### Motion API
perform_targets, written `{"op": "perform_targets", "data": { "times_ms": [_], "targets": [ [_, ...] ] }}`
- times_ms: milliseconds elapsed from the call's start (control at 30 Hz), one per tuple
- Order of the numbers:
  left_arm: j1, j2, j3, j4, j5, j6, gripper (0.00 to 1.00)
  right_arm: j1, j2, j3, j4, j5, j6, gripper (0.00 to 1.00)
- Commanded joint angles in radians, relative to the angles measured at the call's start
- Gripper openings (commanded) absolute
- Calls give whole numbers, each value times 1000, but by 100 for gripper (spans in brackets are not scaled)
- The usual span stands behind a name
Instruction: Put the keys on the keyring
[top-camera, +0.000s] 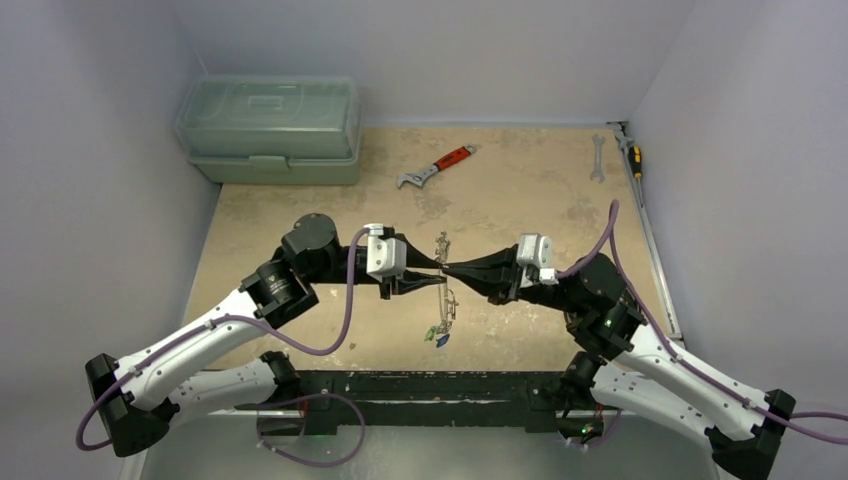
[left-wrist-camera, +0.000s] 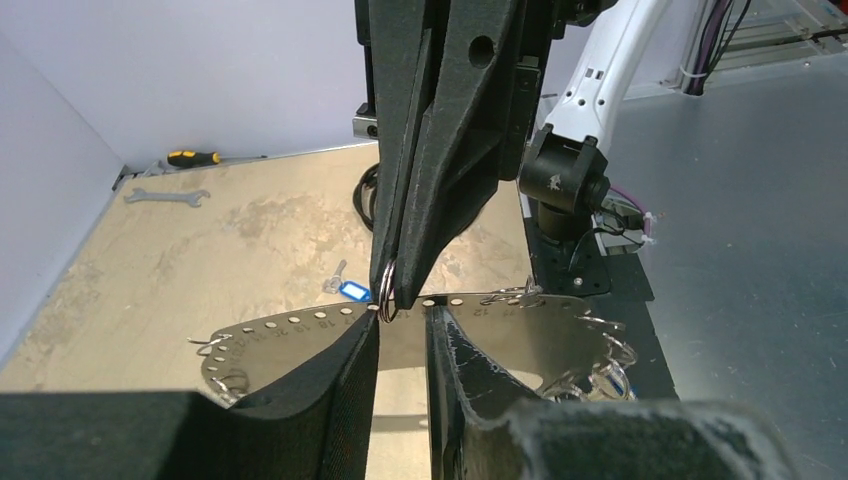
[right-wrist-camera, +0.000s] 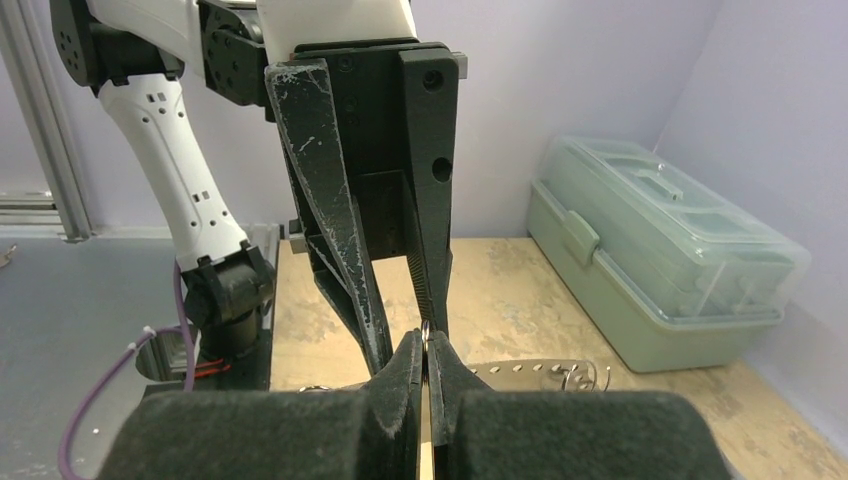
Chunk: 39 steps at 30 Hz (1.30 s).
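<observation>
The keyring (left-wrist-camera: 290, 345) is a curved silvery plate with numbered holes along its rim. It hangs upright in the air between both grippers and shows as a thin line in the top view (top-camera: 441, 245). My right gripper (right-wrist-camera: 427, 350) is shut on a small split ring (left-wrist-camera: 386, 292) at the plate's top middle hole. My left gripper (left-wrist-camera: 403, 325) is open, its fingers a little apart, one on each side of that ring at the plate. Several keys (top-camera: 440, 335) hang on rings at the plate's near end (left-wrist-camera: 600, 365). A blue-tagged key (left-wrist-camera: 350, 291) lies on the table.
A pale green toolbox (top-camera: 268, 128) stands at the back left. A red-handled wrench (top-camera: 437, 166) lies at the back middle. A silver spanner (top-camera: 597, 157) and a screwdriver (top-camera: 632, 155) lie at the back right. Walls close in three sides.
</observation>
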Motion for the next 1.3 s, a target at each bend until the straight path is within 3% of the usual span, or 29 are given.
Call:
{"op": "perform_targets", "data": {
  "times_ms": [0,233,433,833,967,1100,1267],
  "targets": [
    [2,5,14,48,36,-10,22,2,5,14,81,-28,9,0],
    [1,-2,6,69,38,-23,17,2,28,19,69,-102,24,0],
    [2,-6,-2,84,45,-23,1,2,35,18,92,-161,39,0],
    [1,-70,-50,135,49,-13,0,2,77,51,72,-289,118,0],
    [1,-86,-52,135,43,-6,0,1,110,93,10,-309,119,15],
    [2,-91,-61,137,28,5,0,1,119,110,-14,-306,120,37],
    [2,-95,-65,132,12,16,0,0,106,118,-20,-301,121,50]
  ]
}}
